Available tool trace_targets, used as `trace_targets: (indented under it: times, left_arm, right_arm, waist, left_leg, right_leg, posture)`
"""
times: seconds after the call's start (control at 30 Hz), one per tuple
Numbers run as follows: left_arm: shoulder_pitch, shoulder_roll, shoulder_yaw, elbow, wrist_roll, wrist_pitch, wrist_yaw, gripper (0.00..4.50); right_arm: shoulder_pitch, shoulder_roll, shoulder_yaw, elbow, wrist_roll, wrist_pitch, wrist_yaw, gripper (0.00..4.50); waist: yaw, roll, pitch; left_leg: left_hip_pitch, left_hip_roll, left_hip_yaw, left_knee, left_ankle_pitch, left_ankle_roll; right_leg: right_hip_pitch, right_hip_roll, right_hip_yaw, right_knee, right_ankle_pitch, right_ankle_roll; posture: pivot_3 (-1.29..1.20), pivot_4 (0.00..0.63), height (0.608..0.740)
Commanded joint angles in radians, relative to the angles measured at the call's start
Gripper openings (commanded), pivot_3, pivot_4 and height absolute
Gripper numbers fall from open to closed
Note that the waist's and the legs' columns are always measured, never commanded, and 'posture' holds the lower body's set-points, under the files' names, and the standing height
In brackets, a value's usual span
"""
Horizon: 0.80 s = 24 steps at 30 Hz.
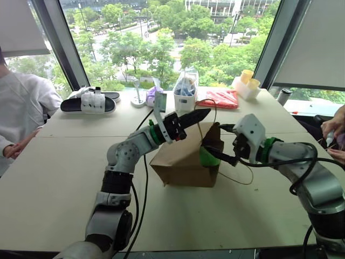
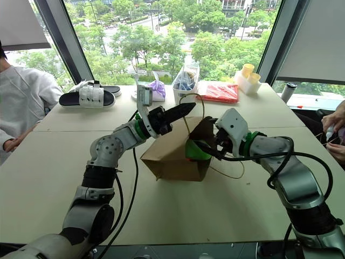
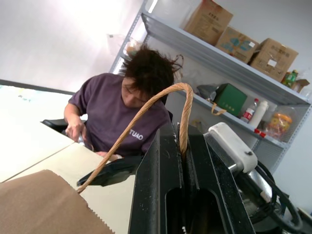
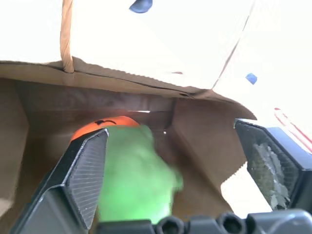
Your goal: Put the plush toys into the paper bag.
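- Brown kraft paper bag [image 1: 183, 162] lies on its side near the middle of the pale table [image 1: 64, 178], its open mouth turned toward the robot's right arm
- Left tool [image 1: 191, 117] is above the bag, its black fingers pressed together on one of the bag's twine handles [image 3: 146, 105]; in the left wrist view the twine runs up into the slit between the fingers and arcs back down to the bag's edge
- Right tool [image 4: 175, 170] sits at the bag's mouth with its fingers spread wide, gripping nothing
- Light green plush toy [image 4: 136, 175] sits between those spread fingers just inside the mouth; it lies close against one finger, though whether it touches I cannot tell
- Orange plush toy [image 4: 100, 126] lies deeper in the bag behind the green one, only its top curve showing, with a dark mark on it
- From the head views the green toy shows as a bright patch at the bag's opening, right at the right tool's fingertips
- Second twine handle [image 1: 237, 175] trails loose on the table beside the mouth
- Far edge of the table holds a black slipper [image 1: 89, 102], a purple pouch [image 1: 152, 96], a clear plastic bag [image 1: 186, 86] with blue items and a red packet [image 1: 218, 99]
- One person in white [image 1: 21, 108] sits at the table's left side, and a hand [image 1: 334, 127] shows at its right side
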Motion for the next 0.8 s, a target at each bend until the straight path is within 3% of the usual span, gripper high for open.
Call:
trace_targets:
  times: [0.03,0.13,0.23,0.37,0.6,0.8]
  left_arm:
    - [-0.034,0.002,0.024,-0.005,-0.017,-0.023,-0.012,0.0]
    - [-0.037,0.007,0.032,0.0,-0.02,-0.023,-0.013,0.0]
    - [-0.031,0.017,0.042,-0.008,-0.026,-0.017,-0.013,0.0]
    - [-0.03,0.015,0.045,-0.011,-0.03,-0.015,-0.012,0.0]
    - [-0.018,0.0,0.034,-0.016,-0.022,-0.015,-0.013,0.0]
    - [-0.008,0.001,0.029,-0.015,-0.017,-0.022,-0.018,0.0]
  right_arm:
    - [0.031,0.02,-0.151,-0.092,0.125,0.099,-0.034,4.47]
    - [0.071,0.033,-0.256,-0.122,0.211,0.177,-0.066,4.47]
    - [0.246,0.082,-0.467,-0.112,0.298,0.279,-0.107,4.47]
    - [0.426,0.231,-0.592,-0.095,0.4,0.27,-0.151,4.47]
    - [0.469,0.425,-0.622,-0.047,0.538,0.231,-0.292,4.47]
    - [0.49,0.549,-0.544,0.002,0.616,0.208,-0.384,4.47]
  waist:
    - [0.001,0.0,0.0]
    - [0.001,0.0,0.0]
    - [0.013,-0.001,-0.001]
    - [0.022,-0.001,-0.001]
    - [0.014,0.0,-0.001]
    - [0.015,0.001,-0.001]
  left_leg:
    - [0.0,0.0,0.0,0.0,0.0,0.0]
    - [0.0,0.0,0.0,0.0,0.0,0.0]
    - [0.0,0.0,0.0,0.0,0.0,0.0]
    - [0.0,0.0,0.0,-0.001,-0.001,0.001]
    - [0.002,0.001,0.003,0.0,-0.001,0.001]
    - [0.002,0.001,0.002,-0.001,-0.001,0.001]
  right_leg:
    - [0.0,0.0,0.0,0.0,0.0,0.0]
    - [0.0,0.0,0.0,0.0,0.0,0.0]
    - [0.0,0.0,0.0,0.0,0.0,0.0]
    - [0.0,0.0,0.0,0.0,0.0,0.0]
    - [0.001,0.0,0.003,0.001,0.0,0.0]
    - [-0.001,0.001,0.002,0.003,0.0,0.0]
  posture:
    - [0.0,0.15,0.74]
    - [0.0,0.15,0.74]
    - [0.0,0.15,0.74]
    - [0.0,0.15,0.74]
    - [0.0,0.15,0.74]
    - [0.0,0.15,0.74]
